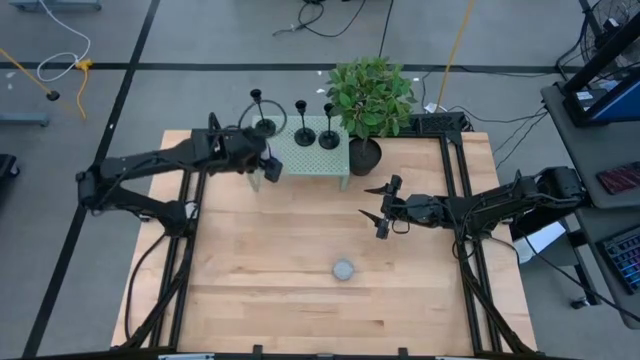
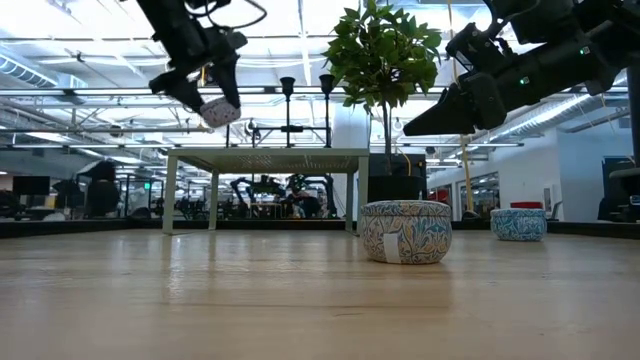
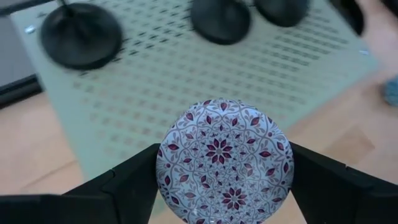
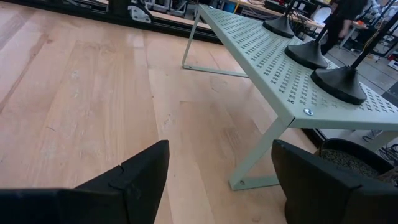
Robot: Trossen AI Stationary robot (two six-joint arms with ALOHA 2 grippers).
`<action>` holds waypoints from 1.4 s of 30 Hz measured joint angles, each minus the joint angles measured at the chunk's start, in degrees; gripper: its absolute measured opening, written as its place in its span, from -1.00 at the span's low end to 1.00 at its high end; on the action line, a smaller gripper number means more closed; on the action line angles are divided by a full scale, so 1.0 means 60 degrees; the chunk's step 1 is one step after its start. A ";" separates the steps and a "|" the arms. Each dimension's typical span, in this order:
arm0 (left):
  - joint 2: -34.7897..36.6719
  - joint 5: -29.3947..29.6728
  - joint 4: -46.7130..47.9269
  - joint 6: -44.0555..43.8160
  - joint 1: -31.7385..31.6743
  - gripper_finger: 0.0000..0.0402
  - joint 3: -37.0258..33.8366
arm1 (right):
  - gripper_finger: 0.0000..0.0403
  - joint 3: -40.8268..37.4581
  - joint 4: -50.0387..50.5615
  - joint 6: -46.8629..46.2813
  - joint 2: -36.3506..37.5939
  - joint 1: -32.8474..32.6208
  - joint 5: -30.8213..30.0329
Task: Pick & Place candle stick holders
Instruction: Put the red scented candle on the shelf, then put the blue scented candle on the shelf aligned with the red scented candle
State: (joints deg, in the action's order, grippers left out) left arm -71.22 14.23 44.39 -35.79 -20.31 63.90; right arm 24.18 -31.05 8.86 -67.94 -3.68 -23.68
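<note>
High view, mid-task: the three candle stick holders [image 1: 303,122] stand in a row on the green perforated stand [image 1: 312,158] at the far edge of the surface [image 1: 270,290], beside the plant pot [image 1: 364,155]. I judge them light, stiff and top-heavy, with slick matte stems; I would pinch a stem low, near the disc base. My left end effector [image 3: 224,168] hovers over the stand's near edge, clamped on a patterned round tin [image 3: 224,158]. My right end effector [image 1: 381,212] hangs open above mid-surface, angled toward the stand.
</note>
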 joint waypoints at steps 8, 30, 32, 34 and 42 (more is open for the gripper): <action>-0.0454 -0.0438 0.0593 0.0854 -0.1200 0.58 -0.0016 | 0.38 0.0000 0.0000 0.0106 0.0000 0.0000 0.0000; -0.1552 -0.0761 0.0160 0.2714 -0.1855 0.93 -0.0018 | 0.38 -0.0004 -0.0070 0.0138 0.0004 -0.0004 0.0003; -0.1403 -0.1059 0.0159 0.2699 -0.1855 0.95 -0.0018 | 0.38 -0.0004 -0.0074 0.0138 0.0004 -0.0007 0.0004; -0.1157 -0.1448 0.0169 0.2709 -0.1855 0.95 -0.0018 | 0.38 -0.0004 -0.0073 0.0138 0.0004 -0.0007 0.0004; 0.0682 -0.2076 0.0225 0.3026 -0.1837 0.95 -0.0018 | 0.38 -0.0004 -0.0069 -0.0103 0.0000 -0.0011 0.0010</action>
State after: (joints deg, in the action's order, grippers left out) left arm -67.13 1.77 45.74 -17.63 -31.33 63.79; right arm 24.16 -31.46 8.24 -67.94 -3.75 -23.62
